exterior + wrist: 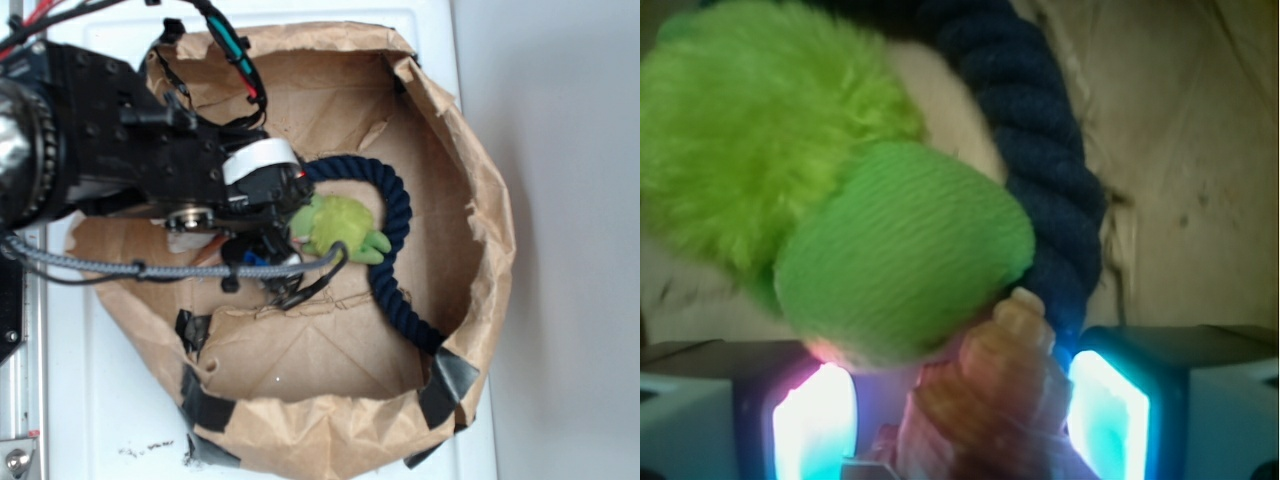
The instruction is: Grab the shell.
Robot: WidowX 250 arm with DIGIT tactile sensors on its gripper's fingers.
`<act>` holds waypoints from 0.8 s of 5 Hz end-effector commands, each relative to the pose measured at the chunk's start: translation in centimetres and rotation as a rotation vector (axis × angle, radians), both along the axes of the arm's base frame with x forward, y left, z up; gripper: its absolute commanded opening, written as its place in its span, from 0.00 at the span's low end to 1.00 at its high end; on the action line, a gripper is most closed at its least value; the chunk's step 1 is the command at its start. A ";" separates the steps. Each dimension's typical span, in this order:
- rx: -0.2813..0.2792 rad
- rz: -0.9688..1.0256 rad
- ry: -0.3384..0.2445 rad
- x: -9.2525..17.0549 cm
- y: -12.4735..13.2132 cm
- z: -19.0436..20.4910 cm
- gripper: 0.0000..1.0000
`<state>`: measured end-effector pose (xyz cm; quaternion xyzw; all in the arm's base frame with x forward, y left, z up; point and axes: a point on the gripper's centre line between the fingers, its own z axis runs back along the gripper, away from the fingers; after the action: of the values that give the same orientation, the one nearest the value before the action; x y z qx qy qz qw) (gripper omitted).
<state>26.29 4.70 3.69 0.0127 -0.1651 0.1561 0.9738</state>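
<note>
The shell (990, 390), glossy orange-tan with a ridged cream tip, lies between my gripper's (960, 425) two lit fingers. The gripper is open. The right pad (1110, 410) sits close to the shell, and a gap shows between the shell and the left pad (815, 420). The shell's tip points away from me, against the green plush toy (840, 200) and the rope. In the exterior view my gripper (265, 262) is down inside the paper bag, left of the plush toy (340, 225), and the arm hides the shell.
A thick navy rope (395, 215) curves round the plush toy and runs past the shell's tip (1040, 150). Everything lies inside a torn brown paper bag (330, 400) with raised, taped walls, on a white table (100, 420).
</note>
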 end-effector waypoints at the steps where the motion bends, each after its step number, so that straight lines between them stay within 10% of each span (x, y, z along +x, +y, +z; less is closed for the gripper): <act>1: -0.005 -0.096 -0.054 0.8 -0.8 8.0 0.00; 4: 0.117 -0.443 -0.083 0.3 -4.9 10.7 0.00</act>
<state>25.92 0.45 12.42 0.0257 -0.1745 -0.0576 0.9826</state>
